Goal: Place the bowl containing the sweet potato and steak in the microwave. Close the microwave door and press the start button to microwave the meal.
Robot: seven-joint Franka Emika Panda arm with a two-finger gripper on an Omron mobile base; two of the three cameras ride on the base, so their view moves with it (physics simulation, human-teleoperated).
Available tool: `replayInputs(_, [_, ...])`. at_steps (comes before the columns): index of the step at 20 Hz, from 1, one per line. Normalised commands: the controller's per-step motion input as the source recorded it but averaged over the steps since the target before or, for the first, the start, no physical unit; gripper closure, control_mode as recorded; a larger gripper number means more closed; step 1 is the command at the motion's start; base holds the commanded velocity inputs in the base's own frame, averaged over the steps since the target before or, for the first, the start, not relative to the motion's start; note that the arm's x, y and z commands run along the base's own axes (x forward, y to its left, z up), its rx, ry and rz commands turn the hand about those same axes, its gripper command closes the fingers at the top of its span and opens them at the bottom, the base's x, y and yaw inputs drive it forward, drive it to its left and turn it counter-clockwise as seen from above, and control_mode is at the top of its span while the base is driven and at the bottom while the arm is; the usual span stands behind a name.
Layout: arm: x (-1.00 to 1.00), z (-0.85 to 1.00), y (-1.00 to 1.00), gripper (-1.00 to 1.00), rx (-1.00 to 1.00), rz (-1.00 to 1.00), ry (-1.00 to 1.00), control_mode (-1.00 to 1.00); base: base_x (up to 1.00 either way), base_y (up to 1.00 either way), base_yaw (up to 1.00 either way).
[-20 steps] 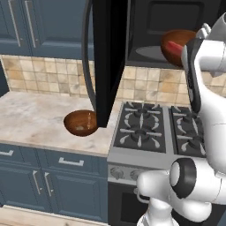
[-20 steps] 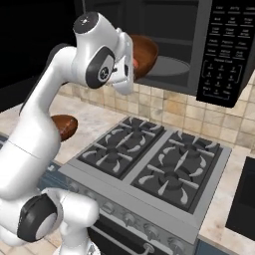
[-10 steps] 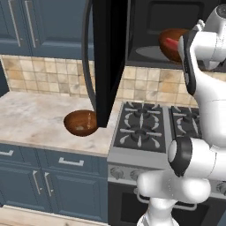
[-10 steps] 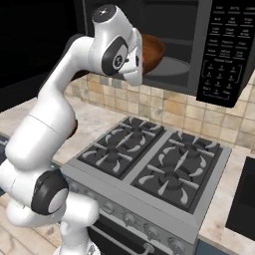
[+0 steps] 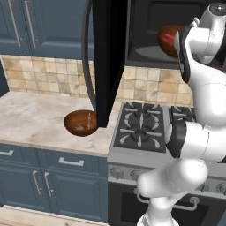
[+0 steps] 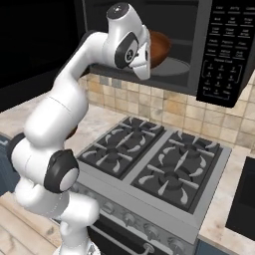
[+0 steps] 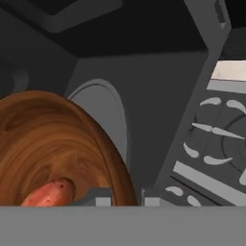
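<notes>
The microwave (image 6: 199,30) hangs above the stove with its door (image 5: 110,57) swung wide open, its curved handle (image 5: 87,66) toward the counter. My gripper (image 7: 126,198) is shut on the rim of the wooden bowl (image 7: 53,149), which tilts inside the cavity just above the round turntable (image 6: 175,67). The bowl (image 5: 170,37) (image 6: 160,49) is partly hidden behind my white hand. An orange-red lump, the sweet potato (image 7: 48,192), lies in the bowl near my fingertips. A red patch, the steak (image 5: 167,43), shows inside it.
A second, similar wooden bowl (image 5: 80,122) sits on the marble counter (image 5: 31,114) under the open door. The gas stove (image 6: 149,159) lies below the microwave. The control panel (image 6: 224,50) is right of the cavity.
The arm has stretched up and forward, carrying the bowl deeper into the microwave cavity. The grip on the bowl is unchanged.
</notes>
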Motion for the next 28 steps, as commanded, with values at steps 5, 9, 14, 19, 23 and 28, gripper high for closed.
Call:
replayInputs(5, [0.55,-0.11,-0.08,1.00,0.00,-0.01,0.00,-1.00,0.00,0.00,0.00])
replayInputs(9, [0.51,-0.16,-0.02,1.00,0.00,-0.02,0.00,-1.00,0.00,0.00,0.00])
replayInputs(14, [0.50,-0.22,0.00,1.00,0.00,-0.02,0.00,-1.00,0.00,0.00,0.00])
replayInputs(19, [0.42,-0.16,0.00,-1.00,0.00,-0.03,-0.01,-1.00,0.00,0.00,0.00])
replayInputs(23, [0.08,0.00,-0.09,-1.00,0.00,-0.01,0.00,-1.00,0.00,0.00,0.00])
replayInputs(28, [0.00,0.07,-0.06,-1.00,0.00,0.00,0.00,-1.00,0.00,0.00,0.00])
